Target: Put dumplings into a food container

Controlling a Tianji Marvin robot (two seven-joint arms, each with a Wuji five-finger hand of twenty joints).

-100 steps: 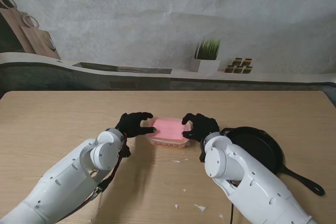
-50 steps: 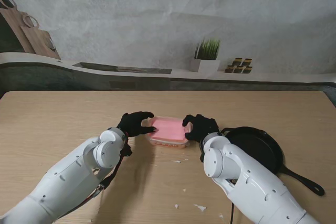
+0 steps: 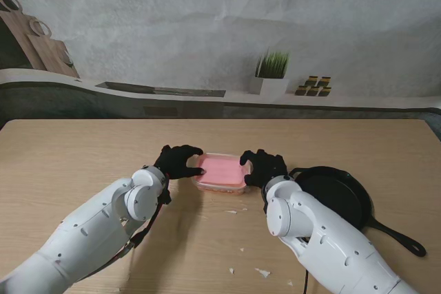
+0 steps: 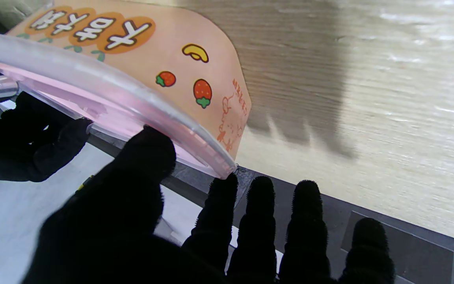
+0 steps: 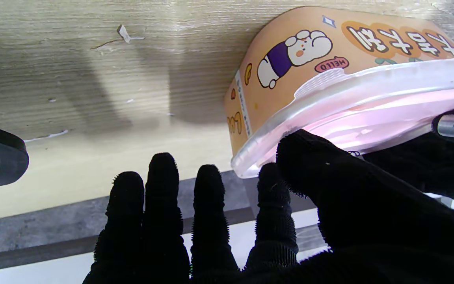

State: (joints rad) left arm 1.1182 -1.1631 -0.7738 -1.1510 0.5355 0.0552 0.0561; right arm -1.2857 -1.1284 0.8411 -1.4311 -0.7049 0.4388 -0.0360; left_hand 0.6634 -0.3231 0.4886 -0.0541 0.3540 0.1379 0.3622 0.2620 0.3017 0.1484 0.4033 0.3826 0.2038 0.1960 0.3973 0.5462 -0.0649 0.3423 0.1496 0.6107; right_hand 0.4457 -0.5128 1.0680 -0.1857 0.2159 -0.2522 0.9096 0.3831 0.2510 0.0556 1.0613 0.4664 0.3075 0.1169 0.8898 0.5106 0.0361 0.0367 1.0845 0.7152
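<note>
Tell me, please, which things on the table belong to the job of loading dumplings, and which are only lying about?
Belong to the job:
food container with pink lid
left hand and right hand, one at each end of the lid

Only lying about:
black frying pan
white scraps on the table
potted plant, on the counter behind

My black-gloved left hand [image 3: 180,162] and right hand [image 3: 262,166] crept slightly farther from me, closing on the pink-lidded orange food container [image 3: 222,172], which shifted marginally.
</note>
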